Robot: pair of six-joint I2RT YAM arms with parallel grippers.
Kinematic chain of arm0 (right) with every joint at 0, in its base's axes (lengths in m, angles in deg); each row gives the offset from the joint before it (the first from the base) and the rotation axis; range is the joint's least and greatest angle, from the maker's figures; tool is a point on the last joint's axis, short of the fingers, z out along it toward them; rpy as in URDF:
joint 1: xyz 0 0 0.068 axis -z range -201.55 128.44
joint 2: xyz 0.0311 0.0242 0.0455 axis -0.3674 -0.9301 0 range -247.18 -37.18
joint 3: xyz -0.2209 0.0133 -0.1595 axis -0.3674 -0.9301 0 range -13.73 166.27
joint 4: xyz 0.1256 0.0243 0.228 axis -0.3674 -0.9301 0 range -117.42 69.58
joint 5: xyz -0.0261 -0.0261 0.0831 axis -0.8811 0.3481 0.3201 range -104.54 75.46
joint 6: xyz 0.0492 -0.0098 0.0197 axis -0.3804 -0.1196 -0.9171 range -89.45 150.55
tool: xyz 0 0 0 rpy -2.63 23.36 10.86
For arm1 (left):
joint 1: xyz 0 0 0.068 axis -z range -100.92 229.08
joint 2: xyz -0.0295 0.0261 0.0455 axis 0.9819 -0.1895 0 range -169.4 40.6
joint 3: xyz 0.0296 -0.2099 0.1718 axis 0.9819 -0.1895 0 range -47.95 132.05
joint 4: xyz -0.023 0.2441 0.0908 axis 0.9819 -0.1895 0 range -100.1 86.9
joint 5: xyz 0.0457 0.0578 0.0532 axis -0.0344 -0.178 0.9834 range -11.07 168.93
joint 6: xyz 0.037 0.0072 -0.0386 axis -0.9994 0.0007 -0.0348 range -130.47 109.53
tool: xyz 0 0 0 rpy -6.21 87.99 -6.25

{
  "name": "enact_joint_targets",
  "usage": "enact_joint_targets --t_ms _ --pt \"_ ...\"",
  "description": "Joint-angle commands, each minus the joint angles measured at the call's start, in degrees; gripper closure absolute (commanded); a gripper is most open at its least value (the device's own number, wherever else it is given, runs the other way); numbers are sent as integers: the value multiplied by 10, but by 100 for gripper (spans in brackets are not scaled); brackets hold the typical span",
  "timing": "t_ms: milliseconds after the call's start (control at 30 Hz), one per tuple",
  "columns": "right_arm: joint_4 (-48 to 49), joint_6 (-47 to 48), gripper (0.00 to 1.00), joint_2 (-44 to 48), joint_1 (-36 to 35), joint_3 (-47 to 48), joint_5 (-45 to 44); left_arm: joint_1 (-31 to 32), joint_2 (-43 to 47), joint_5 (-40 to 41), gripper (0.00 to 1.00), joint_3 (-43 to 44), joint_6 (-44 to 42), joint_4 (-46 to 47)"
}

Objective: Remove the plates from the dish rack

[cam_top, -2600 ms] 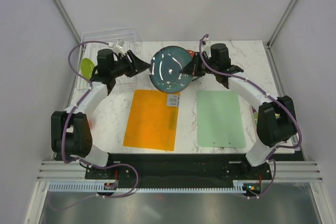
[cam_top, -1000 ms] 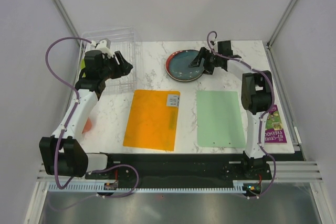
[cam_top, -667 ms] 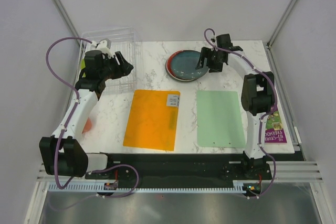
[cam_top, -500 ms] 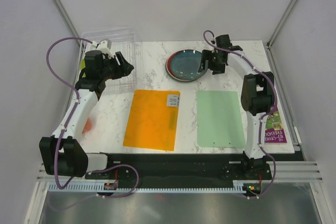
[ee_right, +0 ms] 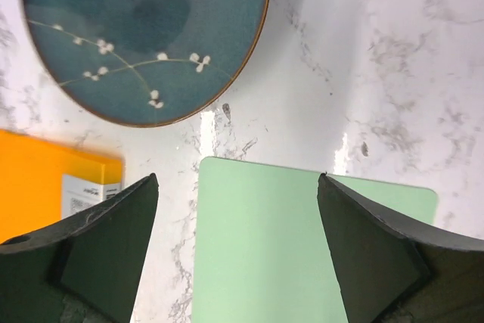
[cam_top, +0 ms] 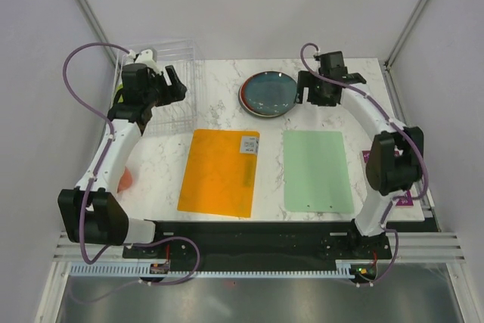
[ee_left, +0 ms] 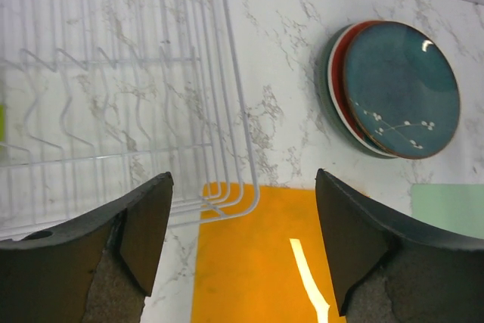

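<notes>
The dark teal-blue plate (cam_top: 267, 93) lies flat on top of a stack at the back middle of the table, with a red plate's rim (ee_left: 338, 73) showing under it. The clear dish rack (cam_top: 168, 57) stands at the back left; a sliver of the lime-green plate (ee_left: 2, 122) shows in it at the far left. My left gripper (cam_top: 177, 85) hovers open over the rack's right edge (ee_left: 234, 88), holding nothing. My right gripper (cam_top: 305, 89) is open just right of the plate stack (ee_right: 144, 28), apart from it and empty.
An orange mat (cam_top: 220, 172) and a pale green mat (cam_top: 318, 169) lie flat in the table's middle. A white label (ee_right: 91, 191) sits on the orange mat's far corner. A small orange-red object (cam_top: 125, 180) lies at the left edge.
The teal plate, earlier held upright between both grippers, now lies on the stack. My right gripper let go and drew back to the right. My left gripper opened wider above the rack.
</notes>
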Motion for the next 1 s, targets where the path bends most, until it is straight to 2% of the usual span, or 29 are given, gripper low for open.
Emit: enact_joint_targets --t_ms 0,200,267,400,600,733,833,867,967 --pt "64 7 7 135 0 -71 -45 -1 1 94 14 49 -81 -14" --pt "84 -3 6 199 0 -137 -42 -1 12 250 0 58 -153 -12" --pt "98 -6 6 210 0 -151 -39 -4 10 287 0 62 -185 -12" --pt "113 -12 6 216 -1 -180 -21 -24 -2 295 0 67 -199 -23" --pt "140 -16 6 215 -1 -213 -15 -102 -19 238 0 66 -172 -33" --pt "143 -14 6 202 0 -220 -20 -120 -55 246 1 87 -172 -35" --pt "157 -16 6 200 0 -235 -16 -122 -93 278 5 103 -172 -47" --pt "161 -17 6 200 0 -242 -14 -122 -112 284 9 107 -152 -50" --pt "169 -14 6 188 0 -245 -10 -123 -132 289 12 111 -141 -51"
